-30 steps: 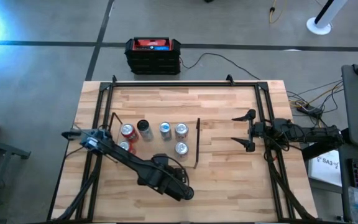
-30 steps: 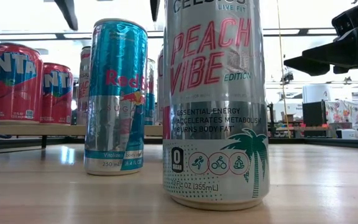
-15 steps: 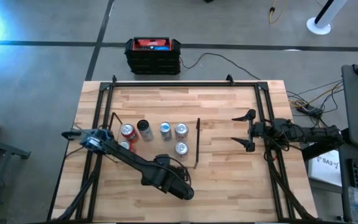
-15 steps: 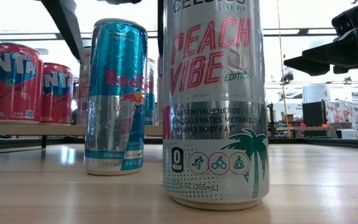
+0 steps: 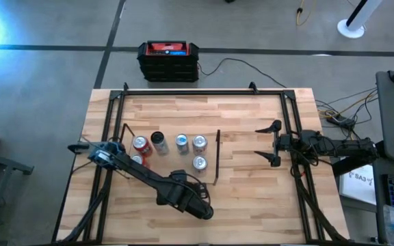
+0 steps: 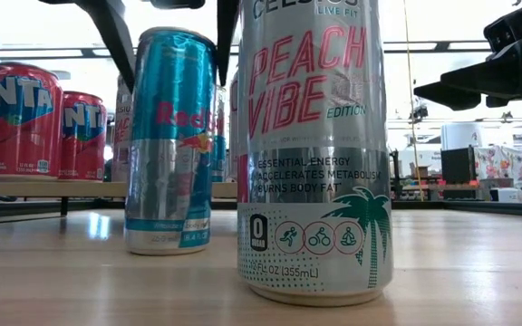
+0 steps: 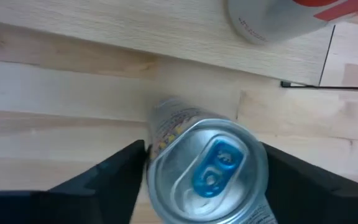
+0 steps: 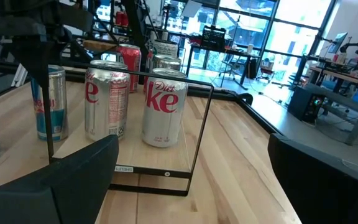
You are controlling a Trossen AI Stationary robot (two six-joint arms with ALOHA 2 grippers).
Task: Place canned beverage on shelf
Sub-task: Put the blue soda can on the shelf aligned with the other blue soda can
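L tool [image 6: 166, 41] round Red Bull can [image 6: 169, 145]

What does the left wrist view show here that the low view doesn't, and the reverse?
Only the left wrist view: the Red Bull can from above, lid and blue tab showing, and the pale shelf edge with another can standing on it. Only the low view: the Celsius can nearest the camera, two red Fanta cans on the shelf, and the open right gripper waiting at the side. Both: the left gripper closed against both sides of the Red Bull can.
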